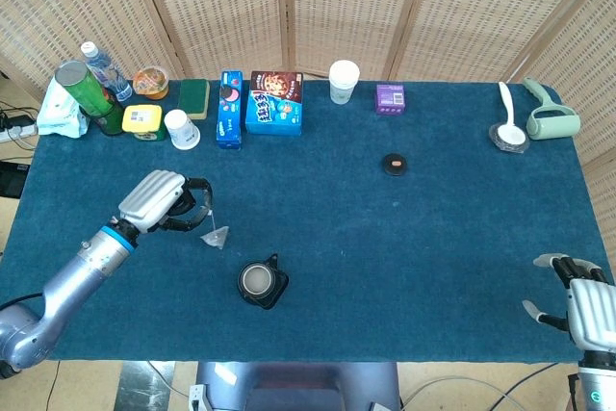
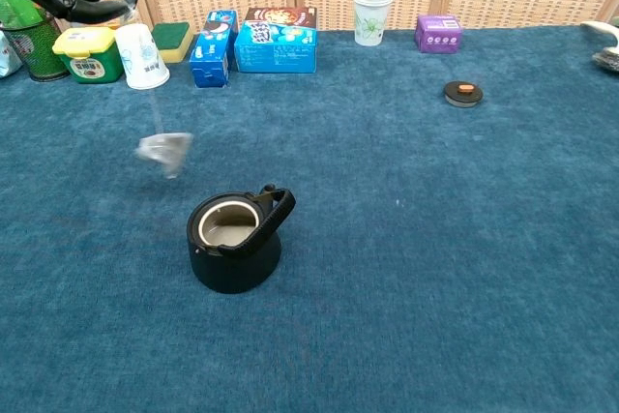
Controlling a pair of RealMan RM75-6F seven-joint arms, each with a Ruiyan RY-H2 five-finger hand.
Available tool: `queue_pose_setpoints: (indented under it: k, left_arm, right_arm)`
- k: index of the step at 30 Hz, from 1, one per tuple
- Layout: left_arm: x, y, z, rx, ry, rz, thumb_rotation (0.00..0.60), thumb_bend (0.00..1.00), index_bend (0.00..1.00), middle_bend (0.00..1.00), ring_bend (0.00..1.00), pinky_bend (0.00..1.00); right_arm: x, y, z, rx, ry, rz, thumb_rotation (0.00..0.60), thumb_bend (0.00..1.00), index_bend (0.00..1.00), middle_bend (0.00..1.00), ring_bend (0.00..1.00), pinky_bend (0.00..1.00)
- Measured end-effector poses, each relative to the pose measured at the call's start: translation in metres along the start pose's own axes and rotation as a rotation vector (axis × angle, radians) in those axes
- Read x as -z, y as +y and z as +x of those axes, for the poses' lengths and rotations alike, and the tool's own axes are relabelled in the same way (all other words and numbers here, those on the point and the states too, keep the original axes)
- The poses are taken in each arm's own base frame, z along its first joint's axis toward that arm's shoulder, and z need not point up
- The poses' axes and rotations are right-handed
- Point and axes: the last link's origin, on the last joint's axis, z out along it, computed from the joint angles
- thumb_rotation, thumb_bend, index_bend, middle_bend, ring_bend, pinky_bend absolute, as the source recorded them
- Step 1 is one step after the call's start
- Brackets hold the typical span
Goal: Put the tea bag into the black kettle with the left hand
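The left hand pinches the string, tea bag dangling (blurred) just left of the kettle; right hand spread, holding nothing.

Matt black kettle, translucent gauzy tea bag, napped blue cloth table, woven wicker screen.

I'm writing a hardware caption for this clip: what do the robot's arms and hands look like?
The left hand has a ribbed silver back and black fingers; its arm is a glossy grey tube with a blue ring at the wrist. The right hand has the same ribbed silver back, with silver-and-black fingers.
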Motion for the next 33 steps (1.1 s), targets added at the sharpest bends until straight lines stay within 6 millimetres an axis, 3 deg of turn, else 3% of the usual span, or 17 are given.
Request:
queue_pose_setpoints:
  k: [17,33]
  left_arm:
    - [0.001,0.053,-0.002,0.046,-0.073,-0.176,0.600,0.51,0.60,1.00,1.00,1.00]
    - [0.005,0.064,-0.028,0.023,-0.183,-0.195,0.600,0.52,0.60,1.00,1.00,1.00]
  right_arm:
    - [0.004,0.010,-0.002,-0.017,-0.007,-0.025,0.600,0.17,0.35,0.34,0.45,0.25]
    - [0.010,0.023,-0.002,-0.027,0.000,-0.054,0.600,0.17,0.35,0.34,0.45,0.26]
